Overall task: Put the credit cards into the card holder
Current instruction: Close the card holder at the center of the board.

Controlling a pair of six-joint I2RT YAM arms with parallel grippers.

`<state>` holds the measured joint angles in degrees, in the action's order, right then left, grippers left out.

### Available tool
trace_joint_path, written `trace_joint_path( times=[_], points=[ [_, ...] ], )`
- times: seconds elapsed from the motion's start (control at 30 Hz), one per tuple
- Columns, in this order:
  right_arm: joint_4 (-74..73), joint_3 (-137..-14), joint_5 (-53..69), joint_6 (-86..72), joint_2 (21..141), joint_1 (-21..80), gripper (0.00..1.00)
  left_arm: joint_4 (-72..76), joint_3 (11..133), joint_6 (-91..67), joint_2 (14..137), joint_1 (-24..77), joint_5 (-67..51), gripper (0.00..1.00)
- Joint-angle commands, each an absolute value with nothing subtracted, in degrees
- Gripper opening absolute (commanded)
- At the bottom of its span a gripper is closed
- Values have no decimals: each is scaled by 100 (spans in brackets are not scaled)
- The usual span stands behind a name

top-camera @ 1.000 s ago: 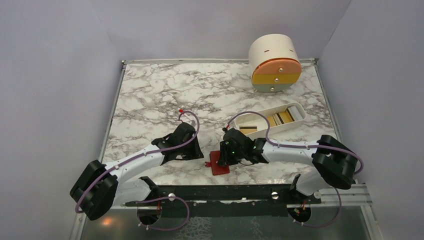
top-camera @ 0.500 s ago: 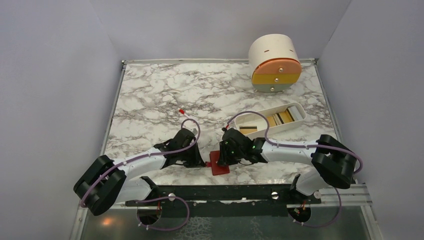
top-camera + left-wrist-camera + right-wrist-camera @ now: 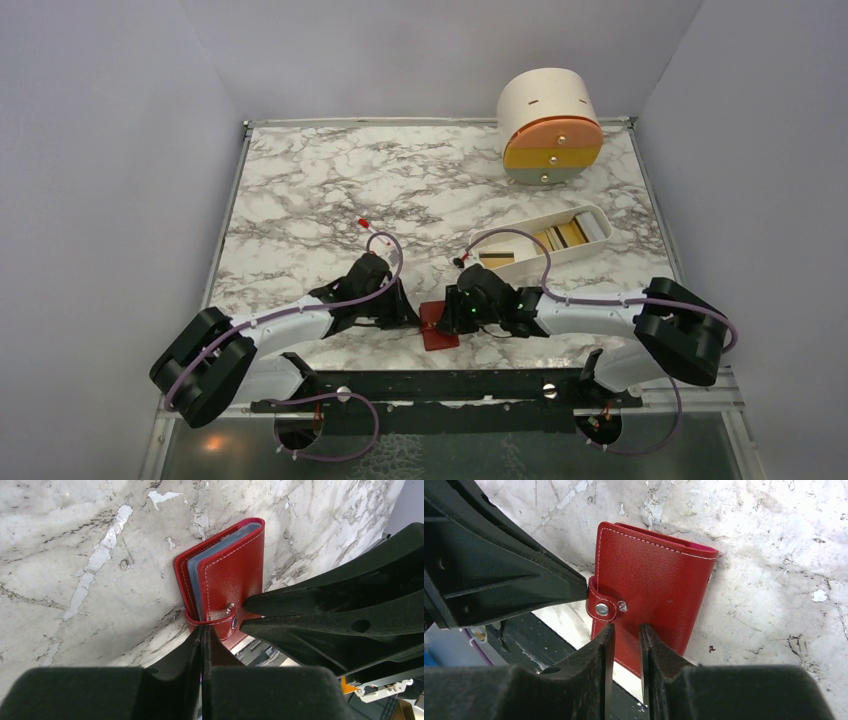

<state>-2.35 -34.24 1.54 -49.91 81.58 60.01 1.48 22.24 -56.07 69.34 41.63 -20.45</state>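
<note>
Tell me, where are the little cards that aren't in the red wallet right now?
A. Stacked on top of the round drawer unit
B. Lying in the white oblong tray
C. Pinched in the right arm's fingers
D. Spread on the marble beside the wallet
B: the overhead view shows the cards lying inside the white tray, well behind the red wallet.

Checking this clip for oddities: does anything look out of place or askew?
No. The red card holder lies unsnapped at the table's near edge, wholly on the table. The cards sit in the white tray.
</note>
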Motion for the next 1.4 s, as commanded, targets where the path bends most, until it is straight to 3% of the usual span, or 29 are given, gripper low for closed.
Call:
trace_joint_path(
  times=[0.0, 0.5, 0.67, 0.9, 1.37],
  points=[
    [147, -3175, -82, -5154, 8114, 6031, 26, 457, 2279, -5634, 7051, 4167, -2207, 5],
    [878, -3136, 360, -5505, 8305, 6036, 46, 522, 2266, -5651, 7093, 4166, -2163, 5],
    [860, -3210, 306, -5487, 8334, 6038, 45, 519, 2248, -5626, 7122, 4166, -2132, 5],
    [309, -3481, 69, -5416, 8087, 6035, 36, 500, 2282, -5564, 7158, 4166, -2214, 5],
    [-476, -4099, -186, -5211, 8370, 6038, 34, 281, 2361, -5511, 7098, 4166, -2320, 9]
  ],
)
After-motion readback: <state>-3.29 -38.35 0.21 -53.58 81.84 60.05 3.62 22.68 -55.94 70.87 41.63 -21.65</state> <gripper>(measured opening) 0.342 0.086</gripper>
